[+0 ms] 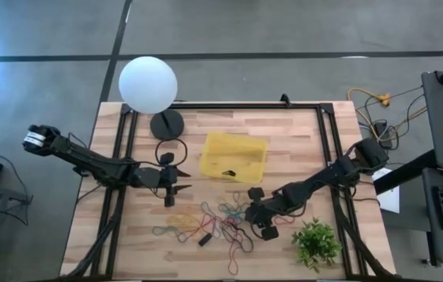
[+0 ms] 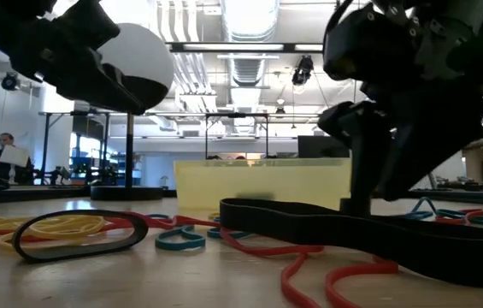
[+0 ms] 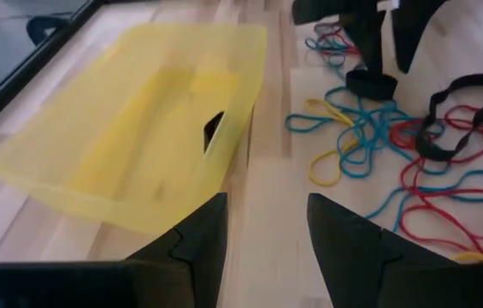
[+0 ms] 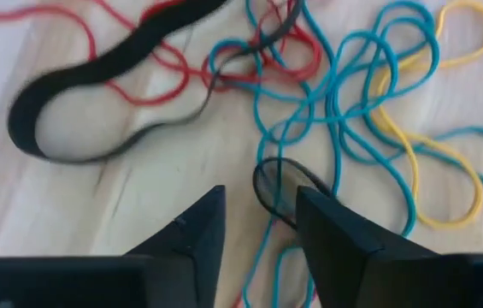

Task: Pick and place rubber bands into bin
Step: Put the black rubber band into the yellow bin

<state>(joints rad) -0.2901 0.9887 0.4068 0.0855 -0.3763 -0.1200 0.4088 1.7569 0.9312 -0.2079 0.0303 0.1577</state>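
Partly hidden: black band [image 4: 279, 192] behind right pincer [image 4: 258, 227]

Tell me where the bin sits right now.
In the high view the bin sits at the table's middle, toward the far edge, right of the lamp base and just beyond the pile of rubber bands.

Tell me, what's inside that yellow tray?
Inside the yellow tray lies one small black rubber band near a side wall. The low view shows only the tray's wall, so its floor is hidden there.
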